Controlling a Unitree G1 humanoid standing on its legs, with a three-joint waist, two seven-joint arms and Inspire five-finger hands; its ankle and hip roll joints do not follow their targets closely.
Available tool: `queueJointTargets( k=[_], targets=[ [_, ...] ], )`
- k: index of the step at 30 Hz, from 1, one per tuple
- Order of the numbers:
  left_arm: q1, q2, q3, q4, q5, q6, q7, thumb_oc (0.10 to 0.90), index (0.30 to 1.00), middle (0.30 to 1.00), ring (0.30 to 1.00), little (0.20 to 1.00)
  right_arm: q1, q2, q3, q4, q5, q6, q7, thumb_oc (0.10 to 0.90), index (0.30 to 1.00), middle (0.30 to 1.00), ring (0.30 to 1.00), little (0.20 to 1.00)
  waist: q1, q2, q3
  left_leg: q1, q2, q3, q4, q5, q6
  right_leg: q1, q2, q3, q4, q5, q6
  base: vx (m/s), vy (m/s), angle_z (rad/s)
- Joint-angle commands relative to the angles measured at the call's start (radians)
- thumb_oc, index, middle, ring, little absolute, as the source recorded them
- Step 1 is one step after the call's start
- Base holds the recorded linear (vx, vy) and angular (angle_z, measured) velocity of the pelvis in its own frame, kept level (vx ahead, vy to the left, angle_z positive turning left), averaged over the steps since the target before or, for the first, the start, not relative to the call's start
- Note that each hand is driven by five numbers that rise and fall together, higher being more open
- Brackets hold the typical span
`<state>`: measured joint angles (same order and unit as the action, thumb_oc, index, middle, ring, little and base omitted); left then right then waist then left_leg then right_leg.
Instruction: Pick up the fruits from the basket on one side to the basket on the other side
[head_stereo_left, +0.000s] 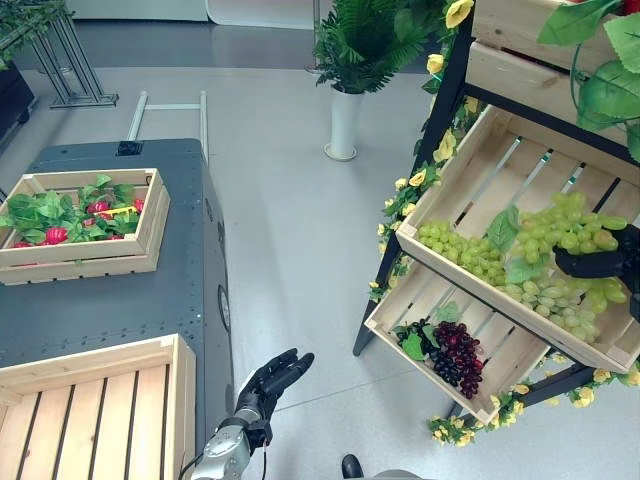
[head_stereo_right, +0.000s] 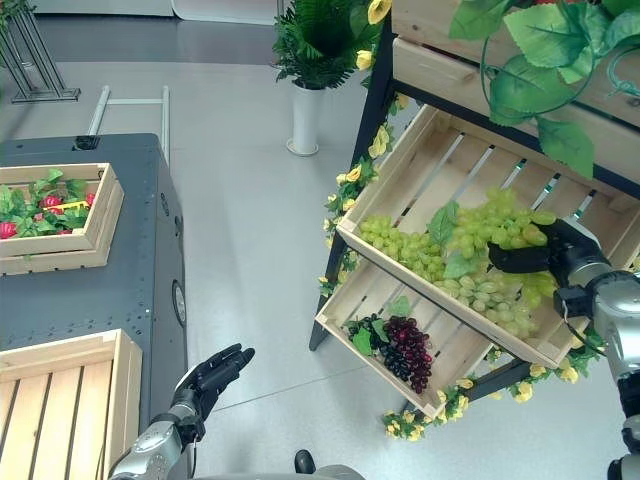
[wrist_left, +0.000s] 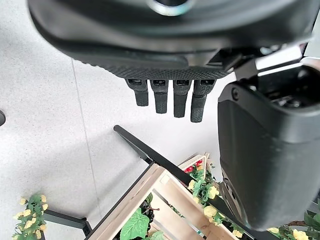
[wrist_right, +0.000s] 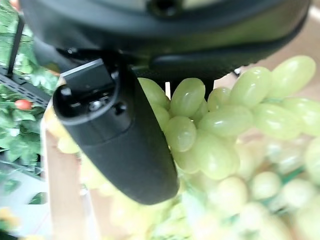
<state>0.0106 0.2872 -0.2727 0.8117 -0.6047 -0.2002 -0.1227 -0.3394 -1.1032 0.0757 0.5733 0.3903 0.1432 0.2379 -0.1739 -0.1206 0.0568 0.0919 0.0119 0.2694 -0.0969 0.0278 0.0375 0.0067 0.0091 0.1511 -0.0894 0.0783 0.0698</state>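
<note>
right hand (head_stereo_right: 540, 257): we see it laid on the pale green grape bunches (head_stereo_right: 470, 262) in the slanted wooden shelf crate (head_stereo_right: 420, 140); grip unclear, we judge it's setting a bunch down.
left hand (head_stereo_left: 272, 377): idle, fingers straight, well clear of the shelf crate.
target: slanted wooden shelf crate with the green grapes.
right wrist view: thumb against grapes; fingers hidden.

Even, bright, diffuse lighting; the pale floor (head_stereo_left: 290, 250) shows only soft, faint shadows beneath the slanted wooden shelf (head_stereo_left: 470, 180). A mild sheen lies on the dark table (head_stereo_left: 190, 290). In the right wrist view, green grapes (wrist_right: 220, 120) nearest the robot hand (wrist_right: 120, 150) are sharp; those beyond it blur and wash out pale.
</note>
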Motion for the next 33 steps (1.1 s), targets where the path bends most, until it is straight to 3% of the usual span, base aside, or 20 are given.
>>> queueJointTargets(
  k=[1,6,8,9,22,29,33],
  targets=[
    [-0.114,0.010,-0.049,-0.018,-0.015,-0.062,-0.022,0.800,0.900,0.900,0.900,0.900,-0.190,-0.143,-0.028,0.093,-0.063,-0.098,-0.132,0.400,0.300,0.300,0.300,0.300,0.042,-0.026,-0.048,0.021,-0.013,-0.063,0.010,-0.106,0.001,0.017,0.051,-0.043,0.002,0.013,0.006,0.00,0.000,0.00],
    [-0.118,0.001,-0.063,-0.013,-0.008,-0.060,-0.034,0.800,0.900,0.900,0.900,0.900,-0.206,-0.128,-0.008,0.141,-0.082,-0.099,-0.140,0.400,0.300,0.300,0.300,0.300,0.040,-0.013,-0.044,0.022,-0.015,-0.056,0.010,-0.108,0.000,0.017,0.049,-0.039,0.002,0.012,0.004,0.00,0.000,0.00],
    [-0.118,0.001,-0.067,-0.014,-0.004,-0.060,-0.037,0.800,0.900,0.900,0.900,0.900,-0.210,-0.126,-0.006,0.152,-0.075,-0.096,-0.133,0.558,0.538,0.538,0.538,0.538,0.040,-0.010,-0.044,0.022,-0.015,-0.055,0.010,-0.108,0.000,0.016,0.049,-0.038,0.002,0.011,0.004,0.00,0.000,0.00],
    [-0.120,0.002,-0.075,-0.017,-0.003,-0.058,-0.040,0.800,0.900,0.900,0.900,0.900,-0.207,-0.122,-0.009,0.168,-0.066,-0.098,-0.128,0.800,0.900,0.900,0.900,0.900,0.040,-0.008,-0.042,0.022,-0.016,-0.054,0.010,-0.108,0.000,0.016,0.048,-0.039,0.002,0.012,0.004,0.00,0.000,0.00],
    [-0.122,-0.001,-0.090,-0.032,-0.007,-0.053,-0.031,0.800,0.900,0.900,0.900,0.900,-0.169,-0.106,-0.037,0.147,-0.054,-0.123,-0.113,0.800,0.900,0.900,0.900,0.900,0.030,0.003,-0.044,0.020,-0.017,-0.049,0.010,-0.110,0.000,0.011,0.045,-0.034,0.002,0.010,0.002,0.00,0.000,0.00],
    [-0.106,-0.004,-0.074,-0.035,-0.004,-0.058,-0.036,0.800,0.900,0.900,0.900,0.900,-0.112,-0.086,-0.097,0.051,-0.005,-0.165,-0.114,0.800,0.900,0.900,0.900,0.900,0.020,0.006,-0.051,0.018,-0.019,-0.045,0.010,-0.113,0.000,0.008,0.046,-0.029,0.002,0.007,0.001,0.00,0.000,0.00],
    [-0.094,-0.013,-0.056,-0.028,-0.004,-0.068,-0.034,0.800,0.900,0.900,0.900,0.900,-0.012,-0.043,-0.172,-0.086,-0.068,-0.205,-0.149,0.800,0.900,0.900,0.900,0.900,0.004,0.010,-0.054,0.017,-0.019,-0.040,0.010,-0.114,0.002,0.006,0.046,-0.024,0.002,0.007,0.002,0.01,0.008,0.02]
  ],
)
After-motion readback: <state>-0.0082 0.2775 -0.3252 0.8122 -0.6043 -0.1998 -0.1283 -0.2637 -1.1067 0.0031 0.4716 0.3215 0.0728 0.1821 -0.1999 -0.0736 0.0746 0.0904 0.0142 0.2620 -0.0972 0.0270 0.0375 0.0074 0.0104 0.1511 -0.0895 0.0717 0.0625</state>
